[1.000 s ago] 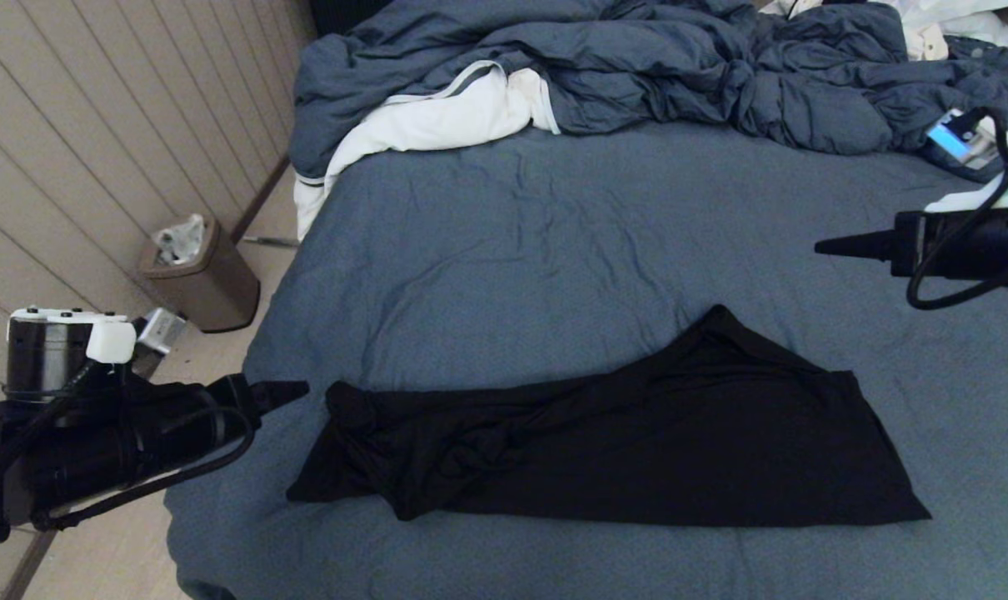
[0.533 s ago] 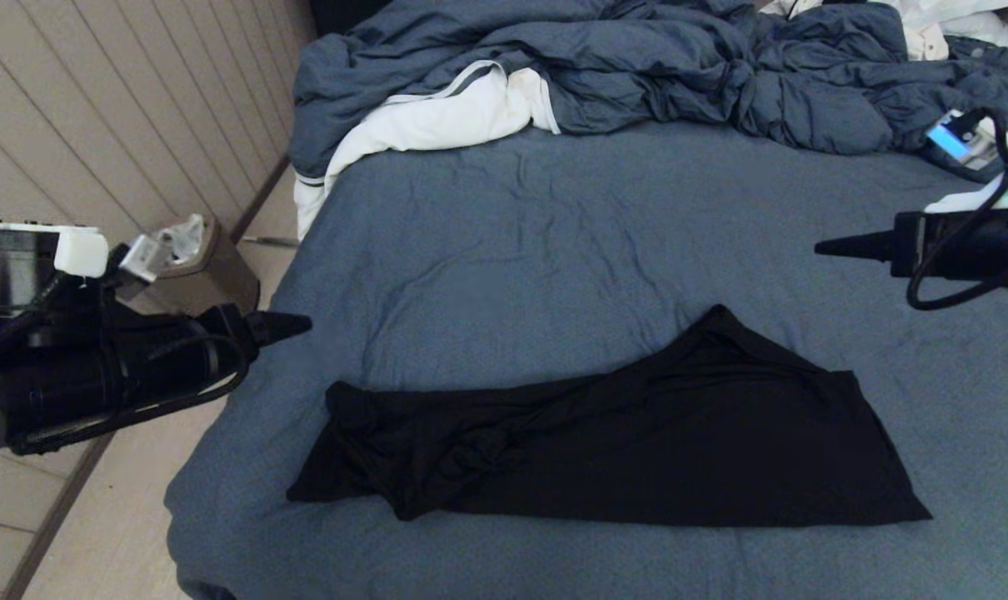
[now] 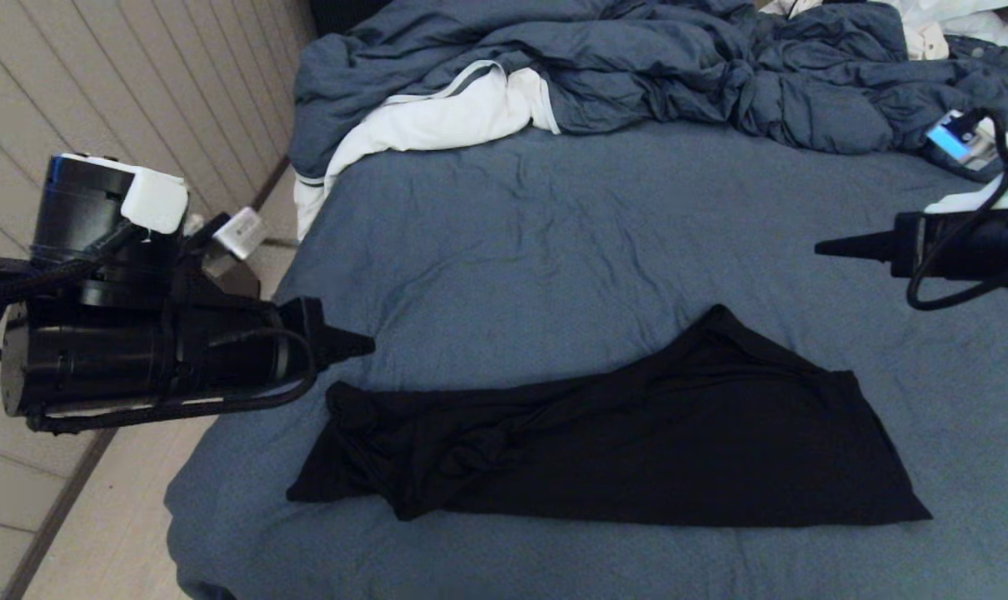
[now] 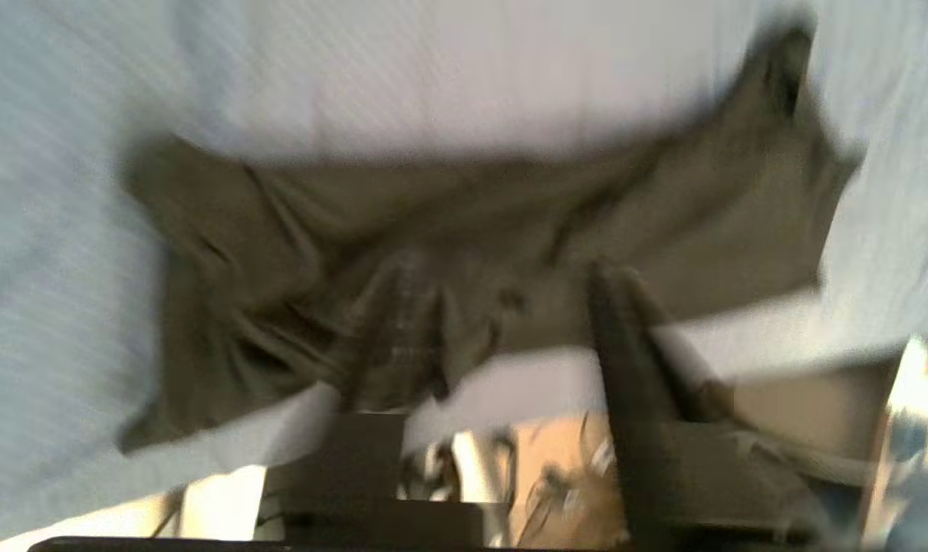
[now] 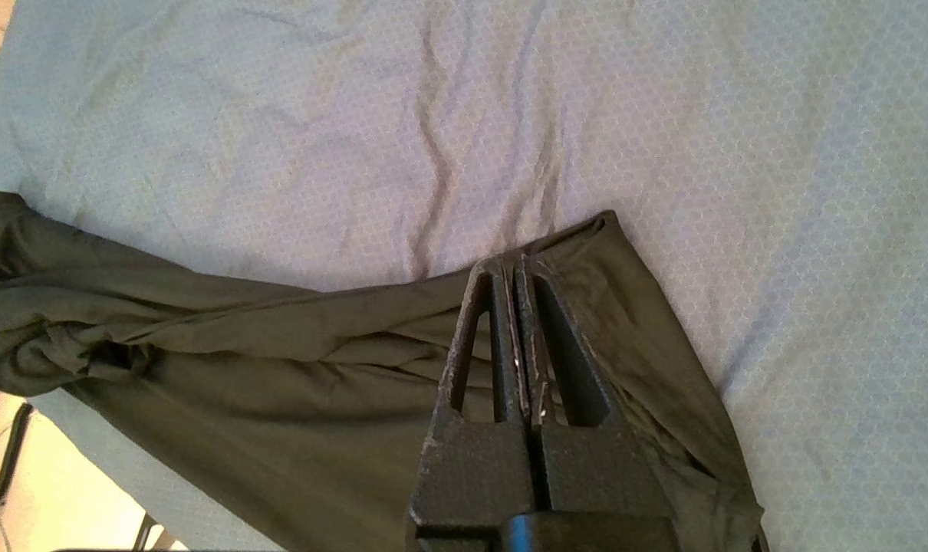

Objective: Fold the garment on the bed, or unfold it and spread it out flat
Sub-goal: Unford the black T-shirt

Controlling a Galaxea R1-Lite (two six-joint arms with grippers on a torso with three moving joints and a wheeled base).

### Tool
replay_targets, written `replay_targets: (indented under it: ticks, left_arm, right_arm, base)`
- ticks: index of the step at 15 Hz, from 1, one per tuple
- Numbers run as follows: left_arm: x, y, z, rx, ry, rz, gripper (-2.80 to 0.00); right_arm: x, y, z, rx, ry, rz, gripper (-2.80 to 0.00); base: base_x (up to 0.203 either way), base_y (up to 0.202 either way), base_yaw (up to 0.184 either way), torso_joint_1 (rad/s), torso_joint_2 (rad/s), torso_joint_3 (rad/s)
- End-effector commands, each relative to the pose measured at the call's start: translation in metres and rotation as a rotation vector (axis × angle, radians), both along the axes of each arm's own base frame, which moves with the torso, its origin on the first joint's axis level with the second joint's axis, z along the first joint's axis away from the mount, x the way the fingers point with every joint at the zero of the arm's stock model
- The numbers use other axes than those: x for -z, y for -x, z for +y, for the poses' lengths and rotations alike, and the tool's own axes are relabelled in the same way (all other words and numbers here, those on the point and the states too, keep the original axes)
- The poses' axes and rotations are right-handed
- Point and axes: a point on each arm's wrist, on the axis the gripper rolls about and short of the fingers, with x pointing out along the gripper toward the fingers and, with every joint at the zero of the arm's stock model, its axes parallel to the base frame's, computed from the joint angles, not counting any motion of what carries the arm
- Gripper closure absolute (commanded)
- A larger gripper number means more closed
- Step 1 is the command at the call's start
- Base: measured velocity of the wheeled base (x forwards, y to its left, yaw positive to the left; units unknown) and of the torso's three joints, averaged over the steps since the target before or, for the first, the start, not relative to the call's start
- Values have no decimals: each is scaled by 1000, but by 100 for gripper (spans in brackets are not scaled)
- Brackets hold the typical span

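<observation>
The garment (image 3: 621,442) is a black shirt lying folded in a long band across the near part of the bed (image 3: 554,233), bunched at its left end. My left gripper (image 3: 362,343) hovers just beyond that left end, over the bed's left edge. In the left wrist view its fingers stand apart over the garment (image 4: 472,215), and the left gripper (image 4: 502,268) is open and holds nothing. My right gripper (image 3: 820,247) hangs in the air at the far right, above the sheet. The right wrist view shows the right gripper (image 5: 510,262) shut and empty, above the garment (image 5: 280,368).
A rumpled blue-grey duvet (image 3: 637,67) is piled along the far end of the bed, with a white cloth (image 3: 446,117) spilling over the left side. A panelled wall (image 3: 96,100) and bare floor (image 3: 112,533) lie left of the bed.
My left arm has risen and swung right towards the bed, so its tip is now close to the garment's left end. The garment and the right arm have not moved.
</observation>
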Motion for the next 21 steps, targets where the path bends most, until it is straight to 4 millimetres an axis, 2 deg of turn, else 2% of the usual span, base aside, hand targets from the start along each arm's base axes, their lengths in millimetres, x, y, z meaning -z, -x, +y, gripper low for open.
replay_targets:
  ticks: [1, 4, 8, 14, 15, 21]
  left_arm:
    - [7, 5, -14, 63, -44, 34, 0]
    - [22, 9, -33, 87, -169, 40, 0]
    - [54, 15, -52, 135, -263, 107, 0]
    - [64, -3, -69, 149, -276, 73, 0]
    - [69, -6, -71, 137, -304, 62, -280]
    - [80, -18, -81, 148, -356, -26, -280]
  right_arm:
    - [0, 0, 0, -5, -1, 1, 0]
    - [1, -1, 0, -9, 8, -1, 0]
    - [4, -4, 0, -12, 8, 7, 0]
    - [10, -10, 1, -20, 6, 25, 0]
    - [10, -10, 1, -22, 6, 25, 0]
    - [11, -12, 0, -20, 5, 28, 0]
  base:
    - [0, 0, 0, 0, 0, 0]
    - [0, 0, 0, 0, 0, 0]
    - [0, 0, 0, 0, 0, 0]
    - [0, 0, 0, 0, 0, 0]
    - [0, 0, 0, 0, 0, 0]
    - [0, 0, 0, 0, 0, 0]
